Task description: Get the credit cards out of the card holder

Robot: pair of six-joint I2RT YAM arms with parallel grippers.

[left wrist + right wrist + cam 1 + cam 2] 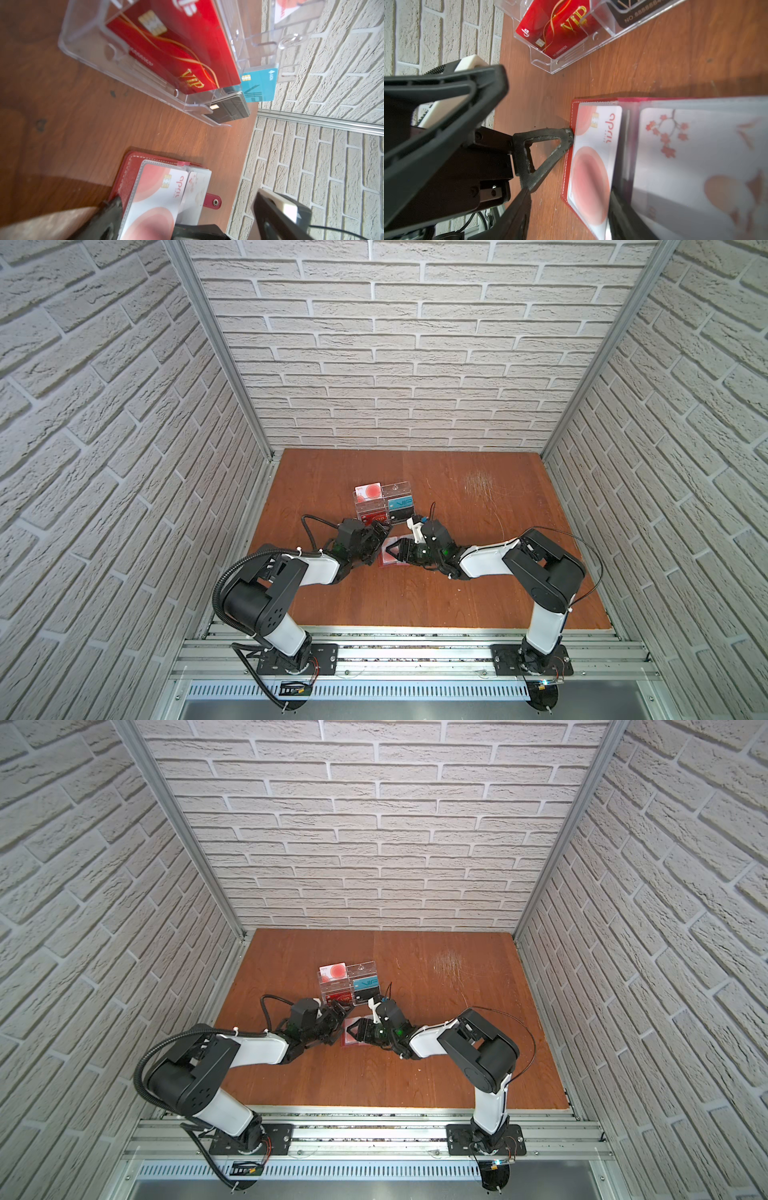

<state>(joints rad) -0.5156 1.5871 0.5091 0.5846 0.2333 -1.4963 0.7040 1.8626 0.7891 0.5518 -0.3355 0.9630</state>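
Note:
The red card holder (394, 561) (566, 166) lies open on the table between both grippers. A white credit card with red circles (591, 158) (158, 199) sits in its clear sleeve. A second white card with red blossoms (685, 145) sits in a raised sleeve leaf. My left gripper (190, 195) (380, 542) is wide open, and one of its fingertips (568, 133) touches the holder's outer edge. My right gripper (570, 193) (389, 553) is open astride the red-circle page. One finger stands over the table beside the holder, the other between the leaves.
A clear acrylic tiered rack (363, 510) (87, 52) stands just behind the holder. It holds a red VIP card (187, 41), a black card (230, 106), a teal VIP card (259, 85) and a red-circle card (368, 490). Brick walls enclose the wooden table (486, 600).

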